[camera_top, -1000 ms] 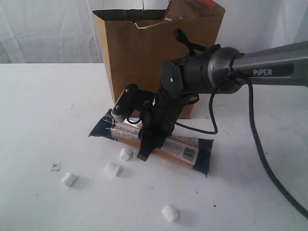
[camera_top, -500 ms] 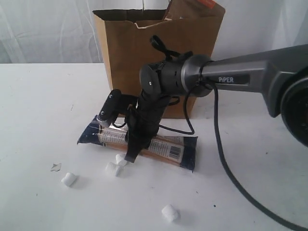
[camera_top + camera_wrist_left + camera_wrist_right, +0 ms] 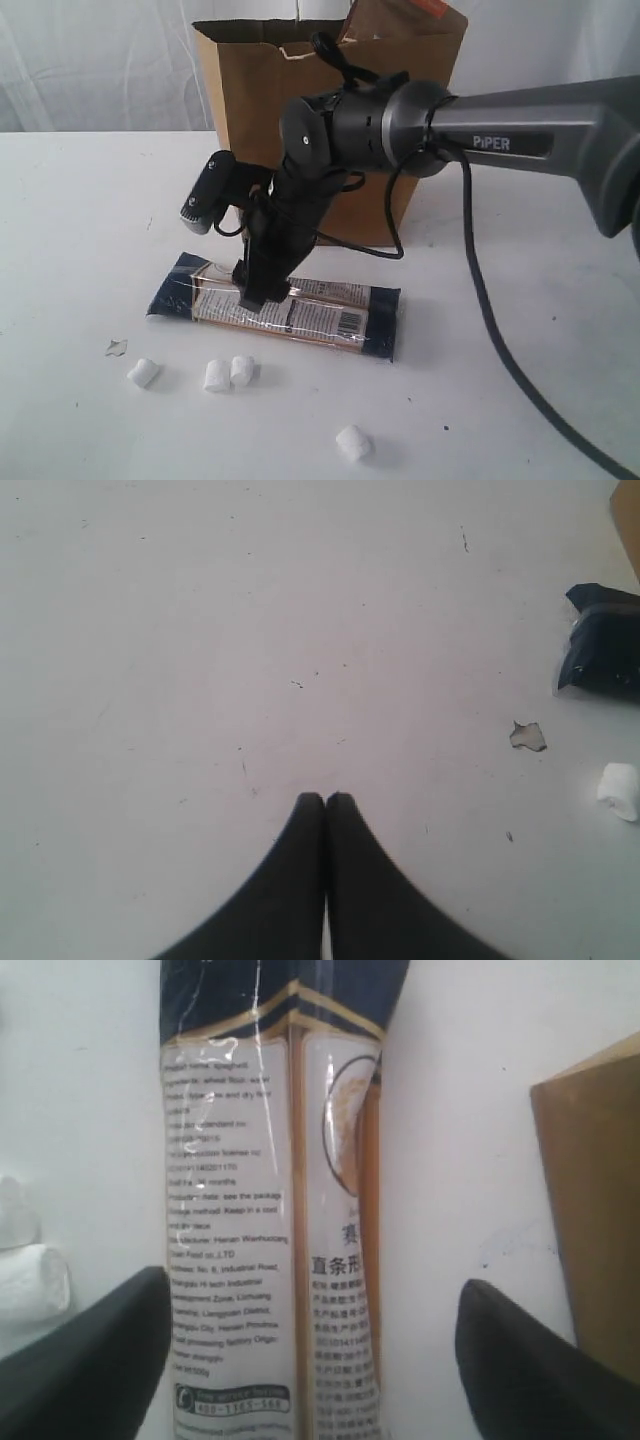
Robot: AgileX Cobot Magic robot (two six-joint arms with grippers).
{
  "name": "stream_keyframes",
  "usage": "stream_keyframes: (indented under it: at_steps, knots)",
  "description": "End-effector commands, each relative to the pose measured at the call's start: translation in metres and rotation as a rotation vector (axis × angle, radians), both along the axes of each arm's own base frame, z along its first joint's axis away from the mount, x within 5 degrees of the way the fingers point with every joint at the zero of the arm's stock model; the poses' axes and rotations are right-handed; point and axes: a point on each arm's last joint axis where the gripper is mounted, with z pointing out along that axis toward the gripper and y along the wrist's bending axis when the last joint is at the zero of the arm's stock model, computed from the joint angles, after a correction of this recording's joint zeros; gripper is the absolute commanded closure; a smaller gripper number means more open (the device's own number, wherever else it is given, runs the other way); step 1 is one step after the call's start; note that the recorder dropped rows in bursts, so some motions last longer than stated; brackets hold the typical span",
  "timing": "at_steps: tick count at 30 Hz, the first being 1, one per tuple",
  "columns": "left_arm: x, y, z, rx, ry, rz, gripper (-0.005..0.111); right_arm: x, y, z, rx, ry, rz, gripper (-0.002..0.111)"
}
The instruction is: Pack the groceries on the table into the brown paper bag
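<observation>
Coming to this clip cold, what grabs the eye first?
The big dark right gripper reaches down mid-table, its open jaws either side of the long noodle pack, which lies flat. Right behind stands the tall brown paper bag, and white marshmallows lie scattered on the table in front of the pack.

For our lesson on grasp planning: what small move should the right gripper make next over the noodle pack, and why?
Probably lower slightly and close: the right gripper stands open, straddling the noodle pack, which lies flat on the table.
</observation>
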Motion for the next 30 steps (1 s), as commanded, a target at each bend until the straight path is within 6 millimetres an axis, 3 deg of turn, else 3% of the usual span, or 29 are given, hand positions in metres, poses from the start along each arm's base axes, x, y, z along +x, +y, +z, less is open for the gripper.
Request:
stream_keyframes:
  at_steps: [1,4,6,8,9,10,11,12,14,17,20,22,30]
  knots:
    - [-0.001,0.000,-0.001,-0.006,0.000,0.000,0.107,0.000,-0.017,0.036,0.080,-0.022,-0.128,0.038]
    - [-0.001,0.000,-0.001,-0.006,0.000,0.000,0.107,-0.006,-0.043,0.058,0.119,-0.021,-0.235,0.046]
    - [-0.001,0.000,-0.001,-0.006,0.000,0.000,0.107,-0.022,-0.073,0.082,0.170,-0.068,-0.312,0.062]
    - [-0.001,0.000,-0.001,-0.006,0.000,0.000,0.107,-0.046,-0.099,0.104,0.278,-0.126,-0.403,0.083]
    - [-0.001,0.000,-0.001,-0.006,0.000,0.000,0.107,-0.069,-0.115,0.117,0.378,-0.184,-0.454,0.098]
    - [-0.001,0.000,-0.001,-0.006,0.000,0.000,0.107,-0.079,-0.122,0.117,0.410,-0.196,-0.474,0.103]
    - [-0.001,0.000,-0.001,-0.006,0.000,0.000,0.107,-0.102,-0.138,0.122,0.508,-0.221,-0.532,0.108]
    - [-0.001,0.000,-0.001,-0.006,0.000,0.000,0.107,-0.111,-0.144,0.124,0.555,-0.231,-0.557,0.108]
    - [-0.001,0.000,-0.001,-0.006,0.000,0.000,0.107,-0.141,-0.164,0.110,0.628,-0.204,-0.633,0.108]
    - [-0.001,0.000,-0.001,-0.006,0.000,0.000,0.107,-0.164,-0.180,0.077,0.626,-0.187,-0.660,0.108]
    - [-0.002,-0.003,0.002,0.002,-0.043,-0.053,0.107,-0.181,-0.194,0.058,0.790,-0.263,-0.699,0.108]
    - [-0.002,-0.003,0.002,0.002,-0.043,-0.053,0.107,-0.188,-0.200,0.046,0.848,-0.283,-0.719,0.108]
    - [-0.002,-0.003,0.002,0.002,-0.043,-0.053,0.107,-0.202,-0.210,0.013,0.805,-0.237,-0.767,0.108]
